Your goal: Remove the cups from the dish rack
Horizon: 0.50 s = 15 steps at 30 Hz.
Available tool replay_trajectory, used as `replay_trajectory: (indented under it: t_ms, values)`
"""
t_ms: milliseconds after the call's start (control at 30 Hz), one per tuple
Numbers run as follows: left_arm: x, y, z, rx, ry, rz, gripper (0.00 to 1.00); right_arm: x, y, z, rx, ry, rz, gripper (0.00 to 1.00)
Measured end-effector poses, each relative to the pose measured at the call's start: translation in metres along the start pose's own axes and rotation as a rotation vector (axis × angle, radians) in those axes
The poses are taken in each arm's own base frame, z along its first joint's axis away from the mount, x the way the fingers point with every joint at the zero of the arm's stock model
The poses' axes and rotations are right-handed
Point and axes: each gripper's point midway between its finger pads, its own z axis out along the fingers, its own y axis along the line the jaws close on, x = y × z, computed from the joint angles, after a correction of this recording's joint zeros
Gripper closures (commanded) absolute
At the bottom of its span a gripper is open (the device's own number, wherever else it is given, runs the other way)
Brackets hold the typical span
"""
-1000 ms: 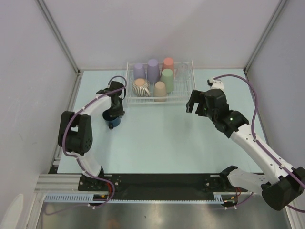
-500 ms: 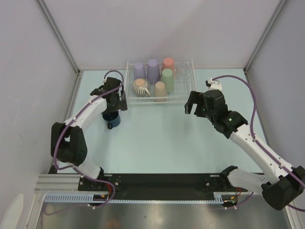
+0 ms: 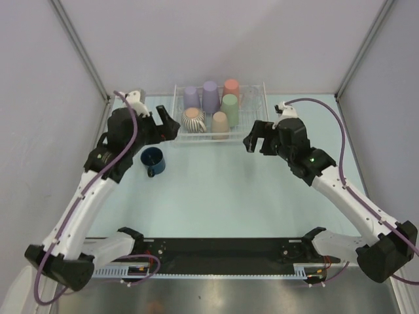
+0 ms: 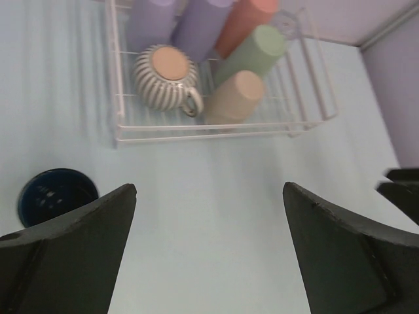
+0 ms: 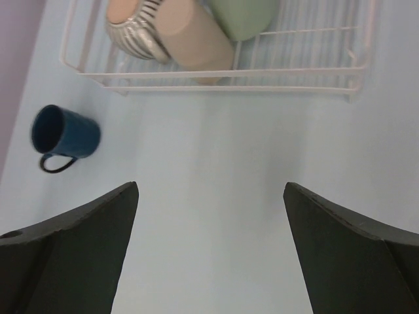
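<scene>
Since a second ago the left claw (image 3: 169,124) has been lifted off the dark navy mug (image 3: 152,159) and carried up beside the left end of the dish rack (image 3: 254,116). Its jaws, then closed at the mug, are now spread wide and nothing is held. The right claw (image 3: 255,136) has been brought a little nearer the rack's right front corner; it is likewise released and empty.

The mug has been left on the tabletop (image 3: 216,190), just in front of the rack's left end and apart from it. It is stood upright, mouth up, with its handle turned away from the rack (towards the arm bases).

The rack is laid with its long axis across the tabletop, parallel to the back wall. Six cups are kept in its left and middle, all stood on end with closed bases uppermost. In the back row are a lavender cup (image 3: 191,97), a taller lavender cup (image 3: 210,96) and a salmon pink cup (image 3: 231,87). In front of these are a ribbed mug (image 3: 192,120), a tan cup (image 3: 220,123) and a pale green cup (image 3: 230,108). The ribbed mug's handle is pointed towards the tan cup.
</scene>
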Motion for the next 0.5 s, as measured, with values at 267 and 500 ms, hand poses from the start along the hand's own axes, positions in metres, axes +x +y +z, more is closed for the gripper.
replay_trajectory:
  t_ms: [267, 500]
  values:
    - [0.036, -0.024, -0.013, 0.208, 0.027, -0.086, 0.0, -0.02, 0.038, 0.045, -0.212, -0.002, 0.198, 0.02]
    - [0.072, -0.011, -0.018, 0.149, 0.103, -0.075, 0.0, -0.038, 0.08, 0.125, 0.005, -0.002, -0.07, 0.0]
